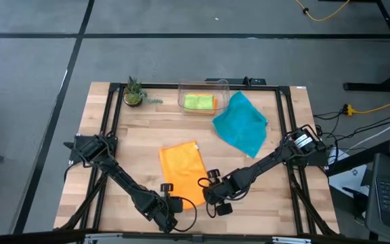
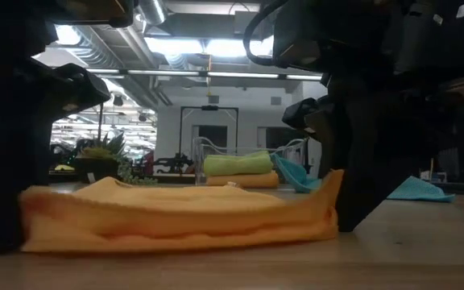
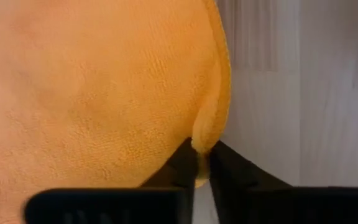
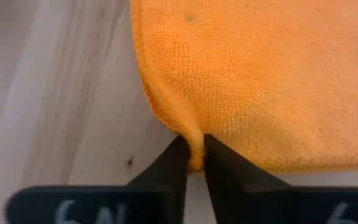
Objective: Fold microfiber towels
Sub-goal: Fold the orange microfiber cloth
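Observation:
An orange microfiber towel (image 1: 182, 169) lies folded flat on the wooden table, in layers in the low view (image 2: 176, 213). My left gripper (image 3: 202, 158) is shut on its near left corner, and my right gripper (image 4: 194, 158) is shut on its near right corner. Both stand at the towel's near edge in the high view, the left gripper (image 1: 169, 192) and the right gripper (image 1: 208, 188). A teal towel (image 1: 241, 123) lies rumpled at the far right. A lime green towel (image 1: 196, 101) and another orange towel (image 1: 213, 103) sit folded in a clear bin (image 1: 204, 85). My left gripper pinches the orange towel's near left corner (image 3: 204, 137) between its two fingers, slanting down from the left. The cloth bunches into a small ridge at the fingertips; the rest lies on the table. My right gripper pinches the towel's near right corner (image 4: 192, 142) between its two fingers, slanting down from the right. The hem puckers up into the fingertips. The rest of the towel lies flat on the table.
A small potted plant (image 1: 134, 93) stands at the far left corner. The clear bin stands at the far edge's middle. Bare wood shows left of the orange towel and between it and the bin.

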Available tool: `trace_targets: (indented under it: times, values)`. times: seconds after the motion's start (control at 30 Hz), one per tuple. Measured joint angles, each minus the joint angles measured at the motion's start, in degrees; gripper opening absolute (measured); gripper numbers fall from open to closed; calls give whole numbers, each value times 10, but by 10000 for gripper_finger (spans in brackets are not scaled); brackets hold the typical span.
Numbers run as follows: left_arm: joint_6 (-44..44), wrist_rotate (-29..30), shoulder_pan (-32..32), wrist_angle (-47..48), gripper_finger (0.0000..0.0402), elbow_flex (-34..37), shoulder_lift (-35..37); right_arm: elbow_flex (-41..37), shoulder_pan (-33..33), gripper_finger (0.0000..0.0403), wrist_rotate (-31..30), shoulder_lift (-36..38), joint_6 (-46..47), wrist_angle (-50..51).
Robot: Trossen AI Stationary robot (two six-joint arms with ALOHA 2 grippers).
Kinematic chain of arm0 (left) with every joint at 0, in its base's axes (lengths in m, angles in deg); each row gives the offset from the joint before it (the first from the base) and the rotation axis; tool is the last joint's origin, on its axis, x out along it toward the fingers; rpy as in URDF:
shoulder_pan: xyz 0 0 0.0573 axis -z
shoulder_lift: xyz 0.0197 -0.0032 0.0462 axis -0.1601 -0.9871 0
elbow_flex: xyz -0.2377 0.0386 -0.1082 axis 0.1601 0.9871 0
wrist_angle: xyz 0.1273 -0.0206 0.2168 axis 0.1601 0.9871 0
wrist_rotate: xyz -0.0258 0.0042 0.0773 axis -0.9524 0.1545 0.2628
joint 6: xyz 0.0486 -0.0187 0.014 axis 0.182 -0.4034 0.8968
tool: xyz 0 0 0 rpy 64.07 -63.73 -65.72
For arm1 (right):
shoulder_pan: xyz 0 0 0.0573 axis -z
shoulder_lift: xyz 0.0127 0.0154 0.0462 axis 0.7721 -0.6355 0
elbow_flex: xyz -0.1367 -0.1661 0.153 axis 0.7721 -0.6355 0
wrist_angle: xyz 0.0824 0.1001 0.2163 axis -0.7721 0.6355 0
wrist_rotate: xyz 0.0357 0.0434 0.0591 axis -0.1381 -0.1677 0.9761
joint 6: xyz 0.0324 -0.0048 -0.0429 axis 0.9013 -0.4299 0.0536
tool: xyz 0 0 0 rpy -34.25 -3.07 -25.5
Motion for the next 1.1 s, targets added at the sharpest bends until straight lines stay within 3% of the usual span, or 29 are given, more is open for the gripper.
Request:
trace_targets:
  times: [0.1, 0.47, 0.83, 0.93, 1.1]
  values:
    - [-1, 1, -1, -11, 7, 0, 0, 0, -2, 10, -2, 0, 11, 1]
    - [-2, -3, 0, -31, 1, -2, -1, 0, -4, 6, 19, 6, 55, 14]
    - [29, -11, 8, -53, 0, -87, -2, 25, -46, 4, 95, 40, 117, 88]
    - [47, -11, 8, -44, 0, -112, -2, 60, -59, 4, 79, 40, 114, 136]
    - [75, -3, 6, 6, 0, -155, -1, 126, -76, 4, -29, 41, 109, 237]
